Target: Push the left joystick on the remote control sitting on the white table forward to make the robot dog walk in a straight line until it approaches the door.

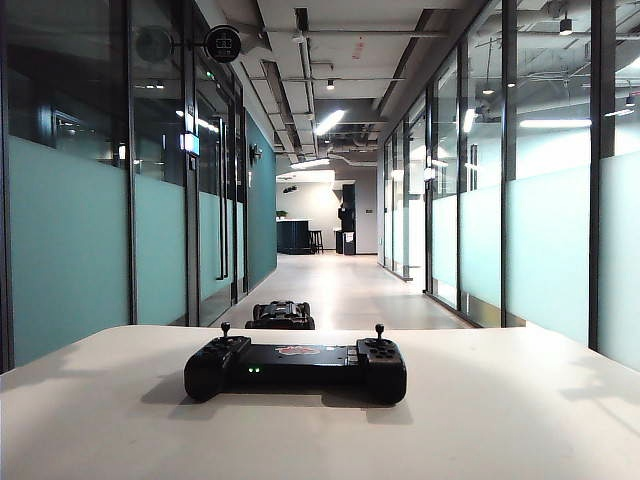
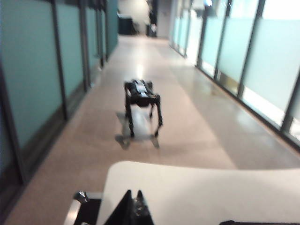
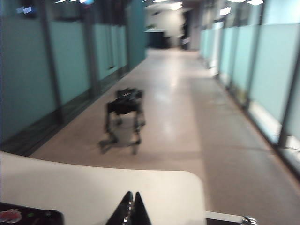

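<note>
Currently we are at the approach step: neither arm appears in the exterior view, and the remote control [image 1: 296,366] sits untouched on the white table [image 1: 500,420], near its middle, with both sticks upright. The left joystick [image 1: 226,329] rises from the left end of the remote; its twin, the right joystick [image 1: 380,331], stands at the other end and must not be touched. The left gripper [image 2: 133,206] shows only its fingertips in the left wrist view, pressed together over the near part of the table, so we read it as closed and empty. The right gripper [image 3: 131,202] also has its fingertips meeting in a point and holds nothing. The robot dog [image 2: 141,107] stands on the corridor floor just beyond the far table edge, facing away down the hall; in the exterior view only its back shows above that edge. We cannot identify the target door among the glass partitions. Next, we judge, the left gripper should come down behind the left joystick with closed tips and press the cap gently forward, keeping the push straight so the dog does not veer.
</note>
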Robot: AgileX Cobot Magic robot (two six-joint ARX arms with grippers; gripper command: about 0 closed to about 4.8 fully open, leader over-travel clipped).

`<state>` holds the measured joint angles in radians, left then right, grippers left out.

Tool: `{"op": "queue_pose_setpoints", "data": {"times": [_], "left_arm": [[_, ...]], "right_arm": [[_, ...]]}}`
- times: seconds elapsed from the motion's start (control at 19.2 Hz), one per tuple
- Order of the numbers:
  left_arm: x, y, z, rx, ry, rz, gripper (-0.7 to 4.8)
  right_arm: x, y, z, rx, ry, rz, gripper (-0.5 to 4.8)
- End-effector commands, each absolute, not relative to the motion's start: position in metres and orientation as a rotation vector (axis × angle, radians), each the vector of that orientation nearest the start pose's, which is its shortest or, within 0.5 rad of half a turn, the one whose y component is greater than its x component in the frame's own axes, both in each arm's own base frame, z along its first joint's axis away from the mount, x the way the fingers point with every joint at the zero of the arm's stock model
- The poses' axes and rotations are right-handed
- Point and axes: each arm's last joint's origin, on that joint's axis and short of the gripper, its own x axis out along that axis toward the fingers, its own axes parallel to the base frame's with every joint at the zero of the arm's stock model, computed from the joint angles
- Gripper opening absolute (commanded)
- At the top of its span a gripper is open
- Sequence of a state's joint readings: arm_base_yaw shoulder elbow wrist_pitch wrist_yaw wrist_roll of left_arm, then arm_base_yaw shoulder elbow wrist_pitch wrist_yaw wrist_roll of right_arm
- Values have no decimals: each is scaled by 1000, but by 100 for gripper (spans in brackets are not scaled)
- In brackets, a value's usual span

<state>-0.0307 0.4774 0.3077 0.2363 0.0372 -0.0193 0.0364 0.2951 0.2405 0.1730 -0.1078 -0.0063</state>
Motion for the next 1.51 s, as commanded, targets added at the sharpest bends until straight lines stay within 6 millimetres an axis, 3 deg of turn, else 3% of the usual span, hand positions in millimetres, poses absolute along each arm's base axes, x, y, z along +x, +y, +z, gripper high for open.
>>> {"op": "queue_pose_setpoints", "data": {"times": [0.05, 0.42, 0.68, 1.15, 1.51], "left_arm": [[153, -7, 256, -44, -49, -103, -5], [196, -19, 249, -71, 106, -229, -5], [221, -36, 240, -69, 206, -349, -5], [265, -44, 207, -98, 399, -451, -5], [290, -50, 197, -116, 456, -520, -5]], "right_arm": [[124, 9, 249, -18, -162, 196, -3], [157, 27, 242, -9, -70, 309, -3], [174, 54, 221, -14, 48, 345, -3], [197, 101, 178, -34, 173, 471, -3], [232, 127, 152, -13, 299, 495, -2]]}}
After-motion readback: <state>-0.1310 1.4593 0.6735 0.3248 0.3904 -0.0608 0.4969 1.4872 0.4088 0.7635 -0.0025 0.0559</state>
